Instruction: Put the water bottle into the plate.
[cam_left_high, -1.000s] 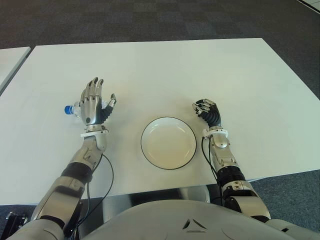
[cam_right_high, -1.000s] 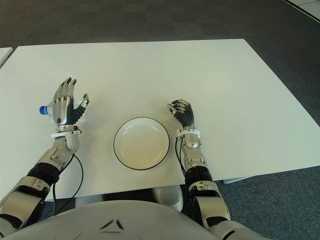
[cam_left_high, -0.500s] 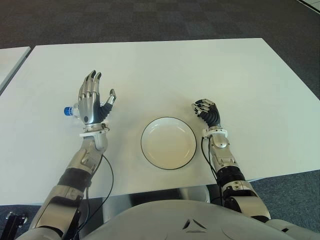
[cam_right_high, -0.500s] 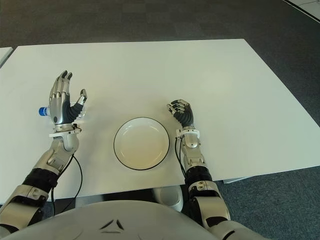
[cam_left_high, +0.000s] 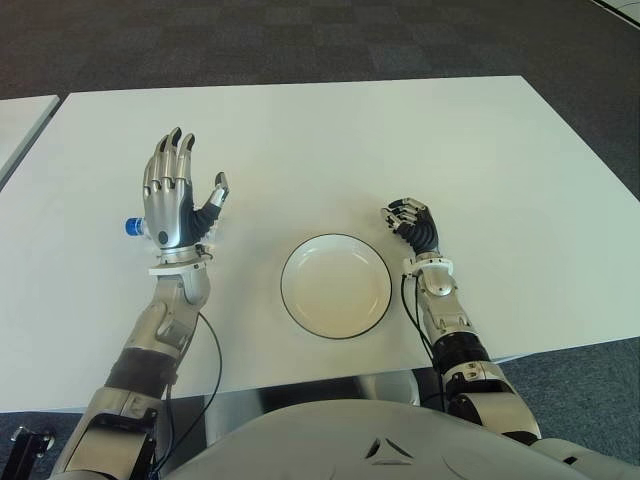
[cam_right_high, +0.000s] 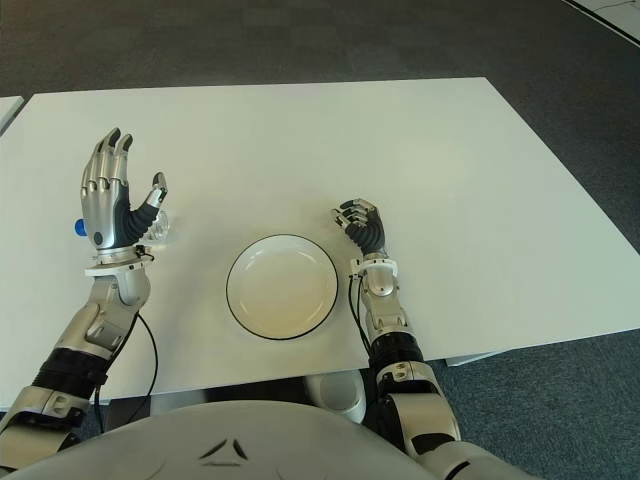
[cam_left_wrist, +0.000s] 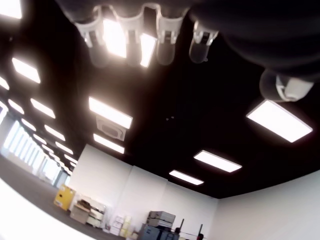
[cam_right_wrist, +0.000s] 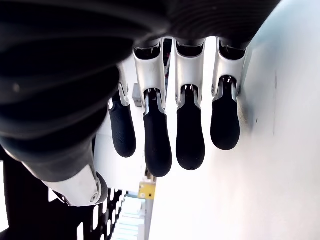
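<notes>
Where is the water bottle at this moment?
In the eye views the water bottle lies on the table on the robot's left, mostly hidden behind the raised, open left hand, left of the plate and apart from it.

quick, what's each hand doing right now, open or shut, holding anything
Left hand: open, fingers spread, raised over the water bottle, holding nothing.
Right hand: shut, fingers curled, holding nothing, right of the plate.
</notes>
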